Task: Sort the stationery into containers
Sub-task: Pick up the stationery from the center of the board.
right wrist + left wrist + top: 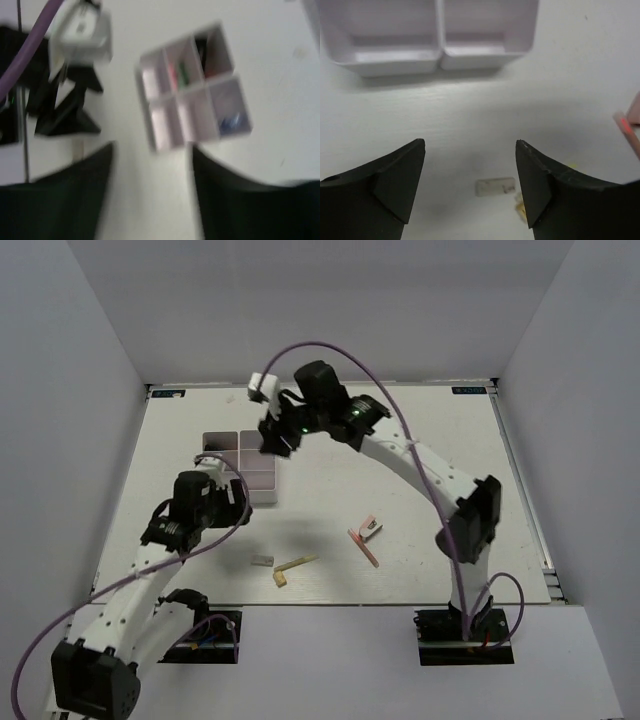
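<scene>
1. Looking at the top view, you see the left arm bent up from its base and leaning toward the organizer box [240, 445]. The left hand [232, 502] is raised off the table [400, 575], just at the box's near side.
2. Your left wrist view shows that hand's fingers [400, 185] well apart and empty. Below the gap lie the grey block [495, 186] and a bit of the yellowish stick [521, 207], and a pink stick [627, 130] shows at the right edge.
3. The right arm reaches from its base far across to the left with its elbow high. The right hand [275, 435] hangs above the box's right side.
4. The right wrist view is blurred, but you can see its fingers [75, 195] spread with nothing between them.
5. That view looks into the six compartments. It shows pink and green pieces [177, 75] in one far cell, a dark piece [202, 50] beside them, and a blue piece [230, 121] in a near corner cell.
6. The top view shows the pink block [367, 530], which lies right of the table's middle, well apart from the box.
</scene>
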`<act>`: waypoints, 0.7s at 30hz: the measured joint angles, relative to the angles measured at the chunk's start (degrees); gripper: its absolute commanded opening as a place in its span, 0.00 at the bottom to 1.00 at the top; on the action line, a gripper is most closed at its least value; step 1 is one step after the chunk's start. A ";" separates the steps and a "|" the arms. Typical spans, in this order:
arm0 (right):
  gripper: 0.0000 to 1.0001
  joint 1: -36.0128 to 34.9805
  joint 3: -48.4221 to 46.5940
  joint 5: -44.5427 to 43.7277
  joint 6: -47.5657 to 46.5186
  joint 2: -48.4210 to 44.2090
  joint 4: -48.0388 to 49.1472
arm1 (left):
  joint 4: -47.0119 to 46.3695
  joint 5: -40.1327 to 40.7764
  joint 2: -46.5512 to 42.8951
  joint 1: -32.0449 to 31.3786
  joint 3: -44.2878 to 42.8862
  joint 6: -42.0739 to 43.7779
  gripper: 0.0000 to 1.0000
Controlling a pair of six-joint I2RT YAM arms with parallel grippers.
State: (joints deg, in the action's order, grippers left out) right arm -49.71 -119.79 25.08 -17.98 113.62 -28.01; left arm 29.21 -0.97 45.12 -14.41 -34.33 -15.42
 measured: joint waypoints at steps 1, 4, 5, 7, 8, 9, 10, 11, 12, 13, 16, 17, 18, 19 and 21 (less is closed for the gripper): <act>0.90 0.55 3.06 -0.52 -0.04 -2.75 -3.91 | 1.18 -2.38 2.84 0.00 -1.11 -1.20 0.82; 0.00 3.34 15.39 -1.66 -0.92 -10.58 -13.55 | 6.73 -4.74 10.45 -0.70 -4.81 -6.25 0.60; 0.00 4.72 19.69 -2.23 -0.28 -12.33 -15.54 | 9.09 -4.09 12.66 -1.33 -6.21 -9.22 0.56; 0.00 8.09 30.23 -4.07 1.57 -16.33 -17.88 | 13.53 -1.99 15.65 -3.78 -8.87 -14.75 0.54; 0.27 9.86 34.64 -5.16 2.56 -17.59 -19.04 | 15.58 -0.94 16.48 -5.29 -10.03 -17.59 0.58; 0.84 11.41 38.77 -6.69 3.74 -18.99 -19.67 | 17.73 0.28 17.16 -6.91 -11.30 -20.76 0.68; 0.91 12.72 42.51 -7.67 4.72 -20.22 -20.57 | 19.65 1.75 17.66 -8.61 -12.39 -24.06 0.70; 0.91 13.51 45.53 -8.55 4.81 -21.53 -20.63 | 21.51 3.08 18.23 -10.10 -13.29 -28.37 0.73; 0.91 13.99 48.65 -9.53 4.79 -23.30 -20.76 | 23.06 4.37 18.67 -11.63 -13.70 -32.35 0.75; 0.91 14.08 51.43 -10.27 5.09 -25.33 -20.68 | 24.48 5.62 18.99 -12.92 -13.73 -36.17 0.75; 0.85 14.49 57.79 -11.72 5.49 -32.26 -17.79 | 27.30 9.09 19.32 -16.33 -11.61 -48.02 0.76; 0.85 14.82 59.54 -11.91 5.51 -34.62 -16.74 | 27.93 10.16 19.30 -17.22 -10.49 -51.36 0.76; 0.85 15.34 60.81 -12.00 5.62 -36.39 -15.67 | 28.35 11.39 19.28 -18.27 -9.09 -55.08 0.74; 0.83 15.89 61.83 -12.13 5.77 -37.64 -14.47 | 28.70 12.59 19.26 -19.37 -7.63 -58.51 0.71; 0.82 17.16 63.39 -12.17 5.90 -38.49 -12.00 | 28.74 14.08 19.21 -21.14 -4.57 -65.48 0.61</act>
State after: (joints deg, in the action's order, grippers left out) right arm -32.56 -56.40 12.91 -12.08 75.13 -40.01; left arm 57.95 13.10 64.34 -35.55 -38.89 -80.90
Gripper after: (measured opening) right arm 0.827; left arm 0.667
